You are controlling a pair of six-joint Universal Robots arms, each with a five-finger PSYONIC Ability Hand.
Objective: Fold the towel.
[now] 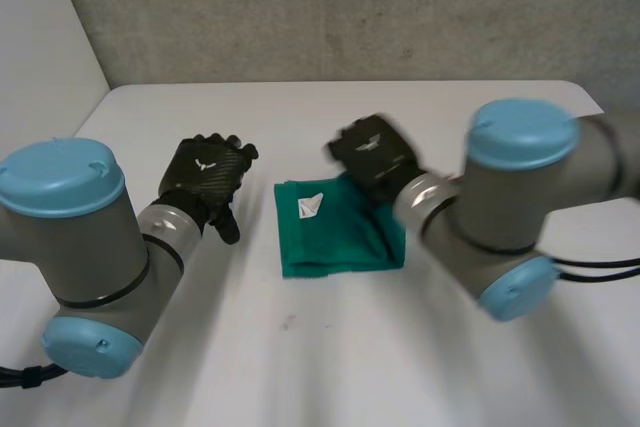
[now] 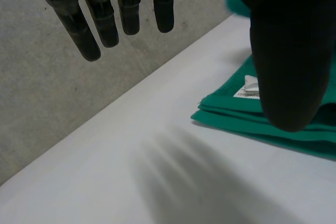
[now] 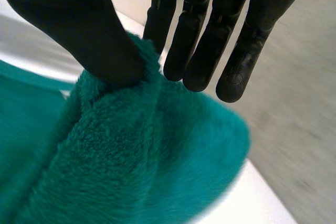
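Towel (image 1: 338,242) lies in a layered stack on the bench (image 1: 300,357). Right hand (image 1: 375,155) pinches its far-right edge, left hand (image 1: 205,175) spread beside it. Probably the last fold.

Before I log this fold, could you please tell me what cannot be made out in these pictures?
- Head view: the right hand covers the far right corner of the towel.
- Left wrist view: the thumb of the left hand covers part of the white label; its print is too small to read.
- Right wrist view: the towel runs past the edge, so its layers cannot be counted.
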